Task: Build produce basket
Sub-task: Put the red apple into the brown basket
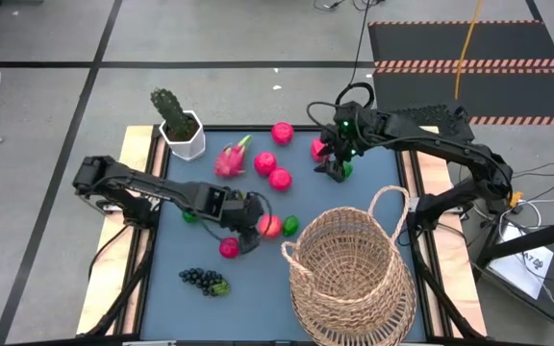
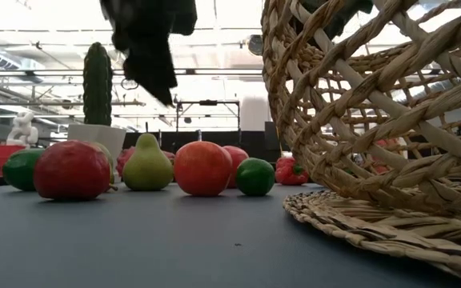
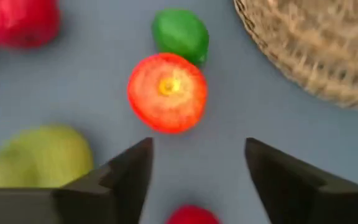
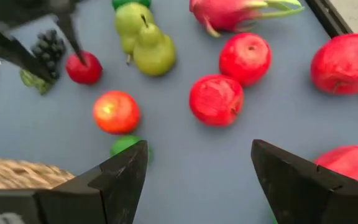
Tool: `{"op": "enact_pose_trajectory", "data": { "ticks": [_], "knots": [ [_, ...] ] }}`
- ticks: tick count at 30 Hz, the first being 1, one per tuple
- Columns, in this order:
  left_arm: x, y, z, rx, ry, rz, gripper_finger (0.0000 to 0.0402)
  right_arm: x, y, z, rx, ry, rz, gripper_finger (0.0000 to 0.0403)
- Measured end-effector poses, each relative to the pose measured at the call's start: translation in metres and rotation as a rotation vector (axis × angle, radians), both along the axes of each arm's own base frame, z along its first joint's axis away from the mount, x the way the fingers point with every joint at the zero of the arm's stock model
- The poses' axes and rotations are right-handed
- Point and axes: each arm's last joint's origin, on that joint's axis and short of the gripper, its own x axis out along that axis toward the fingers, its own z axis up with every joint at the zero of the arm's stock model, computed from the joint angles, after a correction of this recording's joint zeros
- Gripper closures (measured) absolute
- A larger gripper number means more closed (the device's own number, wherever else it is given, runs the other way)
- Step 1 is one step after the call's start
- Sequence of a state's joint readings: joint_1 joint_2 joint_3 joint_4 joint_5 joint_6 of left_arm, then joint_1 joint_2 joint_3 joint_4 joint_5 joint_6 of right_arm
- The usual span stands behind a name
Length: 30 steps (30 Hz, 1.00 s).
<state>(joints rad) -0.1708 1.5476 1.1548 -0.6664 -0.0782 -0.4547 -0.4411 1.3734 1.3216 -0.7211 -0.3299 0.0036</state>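
Left gripper (image 3: 194, 180) gapes empty over that orange-red apple (image 3: 167, 92), a light, hard, slick-looking ball best pinched across its widest middle, while the right gripper (image 4: 197, 180) hangs open too, holding nothing.

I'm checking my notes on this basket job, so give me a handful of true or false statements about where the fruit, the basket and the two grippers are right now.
1. The basket holds several pieces of fruit. False: no fruit shows inside it; the fruit all lies on the table.
2. The left gripper is open, with nothing between its fingers. True.
3. A green lime lies right beside the orange-red apple. True.
4. The grape bunch sits next to the potted cactus. False: it lies at the opposite edge of the table from the cactus.
5. The right gripper is clamped on the dragon fruit. False: it is open and apart from that fruit.
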Motion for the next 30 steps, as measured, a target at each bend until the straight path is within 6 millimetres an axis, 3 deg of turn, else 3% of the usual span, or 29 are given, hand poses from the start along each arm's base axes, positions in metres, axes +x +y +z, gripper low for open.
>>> {"op": "enact_pose_trajectory", "data": {
  "ticks": [3, 5, 11, 16, 22, 30],
  "knots": [
    [-0.015, 0.011, -0.018, -0.015, 0.058, -0.072, 0.008, -0.002, 0.011, 0.007, 0.029, -0.015, -0.069, 0.0119],
    [-0.025, 0.022, -0.018, -0.018, 0.025, -0.108, 0.0054, -0.003, 0.018, 0.013, 0.054, -0.037, -0.131, 0.0119],
    [-0.03, 0.038, -0.025, 0.063, -0.05, -0.219, 0.0017, -0.012, 0.036, 0.029, 0.045, -0.088, -0.321, 0.0119],
    [-0.017, 0.038, -0.022, 0.15, -0.167, -0.315, 0.0003, -0.022, 0.043, 0.039, -0.002, -0.121, -0.395, 0.0119],
    [-0.006, 0.044, -0.015, 0.407, -0.248, -0.278, 0.0006, -0.032, 0.044, 0.044, -0.057, -0.124, -0.357, 0.0119],
    [0.001, 0.025, 0.0, 0.323, -0.348, -0.214, 0.0007, -0.052, 0.051, 0.053, -0.107, -0.116, -0.302, 0.0119]
  ]
}}
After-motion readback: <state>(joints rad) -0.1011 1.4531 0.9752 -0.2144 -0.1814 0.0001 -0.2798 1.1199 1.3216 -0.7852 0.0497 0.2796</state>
